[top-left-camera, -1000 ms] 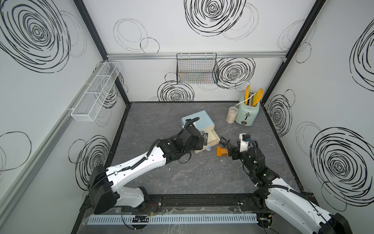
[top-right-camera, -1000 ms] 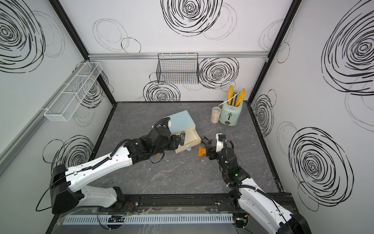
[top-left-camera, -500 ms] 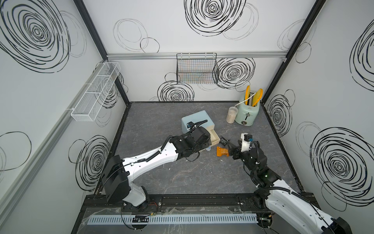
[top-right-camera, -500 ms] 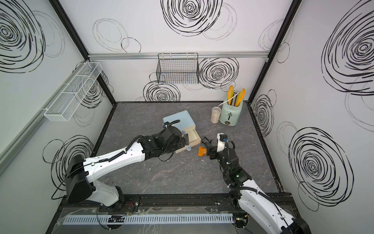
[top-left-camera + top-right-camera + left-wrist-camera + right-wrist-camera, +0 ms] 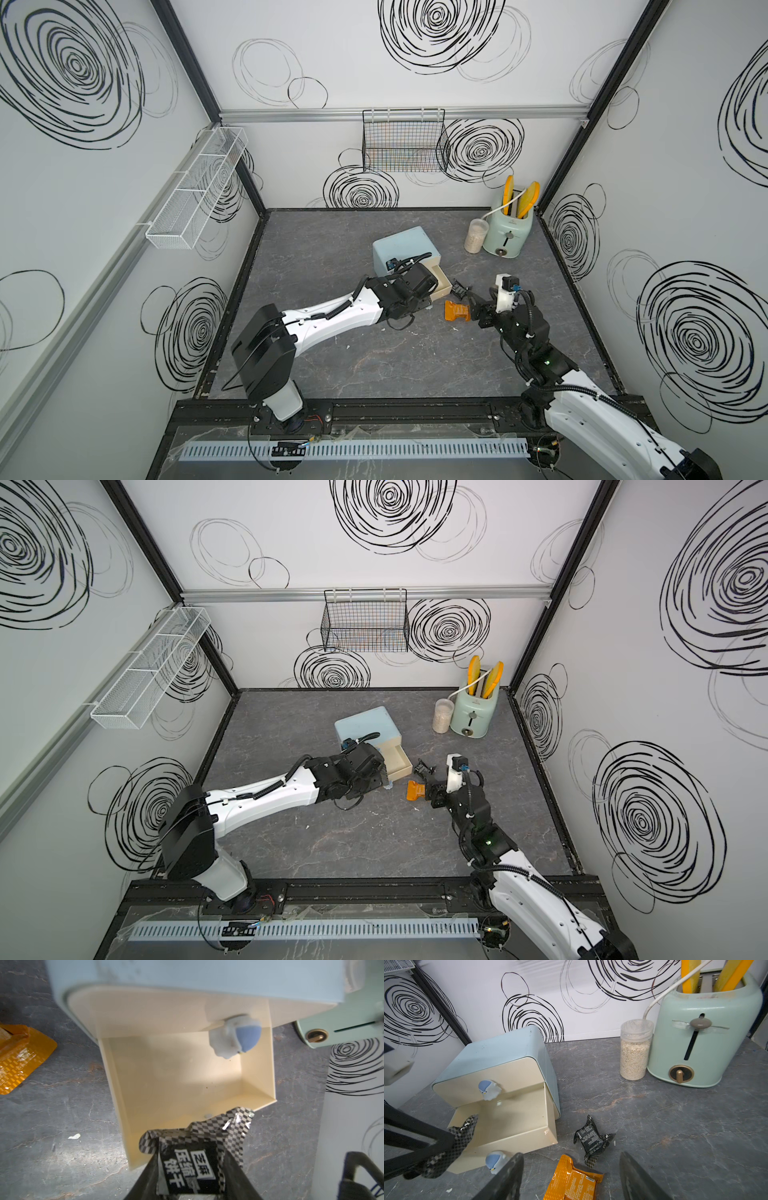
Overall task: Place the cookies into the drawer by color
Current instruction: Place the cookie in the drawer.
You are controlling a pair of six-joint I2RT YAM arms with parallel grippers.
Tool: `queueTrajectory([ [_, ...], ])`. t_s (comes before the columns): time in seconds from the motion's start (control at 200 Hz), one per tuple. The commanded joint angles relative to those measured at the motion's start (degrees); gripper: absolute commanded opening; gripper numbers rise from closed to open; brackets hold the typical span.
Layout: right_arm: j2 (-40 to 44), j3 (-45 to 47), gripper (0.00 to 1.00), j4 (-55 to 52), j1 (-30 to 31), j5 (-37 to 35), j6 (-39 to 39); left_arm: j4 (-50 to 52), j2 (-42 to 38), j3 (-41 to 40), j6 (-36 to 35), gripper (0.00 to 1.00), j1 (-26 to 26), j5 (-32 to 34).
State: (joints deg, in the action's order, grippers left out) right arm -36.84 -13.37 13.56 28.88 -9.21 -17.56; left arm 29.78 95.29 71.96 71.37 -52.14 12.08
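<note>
Placement step: left fingers (image 5: 236, 1178) pinch black cookie packet (image 5: 193, 1142) over front rim of open drawer (image 5: 176, 1076); right fingers (image 5: 508, 1178) gape empty above orange cookie packet (image 5: 571, 1182) on desk (image 5: 654, 1126). Next, probably: advance inward, release.

Grey marbled tabletop (image 5: 374, 365), drawer chest (image 5: 399, 249) mid-surface. Orange packet (image 5: 456, 311) and black packet (image 5: 459, 286) lie just beside it. Jar (image 5: 476, 237) and toaster (image 5: 509, 232) in far right corner.

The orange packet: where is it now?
In both top views the orange packet lies before the open right gripper, beside the loose black packet, right of the drawer.
</note>
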Motion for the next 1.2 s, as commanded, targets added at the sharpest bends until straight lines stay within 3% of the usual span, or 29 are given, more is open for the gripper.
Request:
queueTrajectory([
  [0.0, 0.45, 0.57, 0.74, -0.11, -0.40, -0.49, -0.38, 2.13, 0.92, 2.80, -0.27, 0.31, 0.94, 1.27],
  [0.265, 0.32, 0.91, 0.74, 0.15, -0.65, -0.55, -0.38, 2.27, 2.39, 2.98, -1.14, 0.38, 2.38, 0.45],
  [0.65, 0.27, 1.25, 0.74, 0.15, -1.06, -0.53, -0.28, 2.12, 3.61, 5.50, -4.78, 0.87, 2.92, 1.46],
  [0.935, -0.21, 1.60, 0.76, 0.37, -1.55, -0.61, -0.46, 0.43, 0.95, 6.51, -10.49, 0.87, 3.61, 2.89],
  [1.196, -3.85, -1.26, 0.76, -3.01, -4.37, 0.70, -2.05, -4.63, -8.05, 1.17, -22.47, 0.86, 5.64, 5.97],
])
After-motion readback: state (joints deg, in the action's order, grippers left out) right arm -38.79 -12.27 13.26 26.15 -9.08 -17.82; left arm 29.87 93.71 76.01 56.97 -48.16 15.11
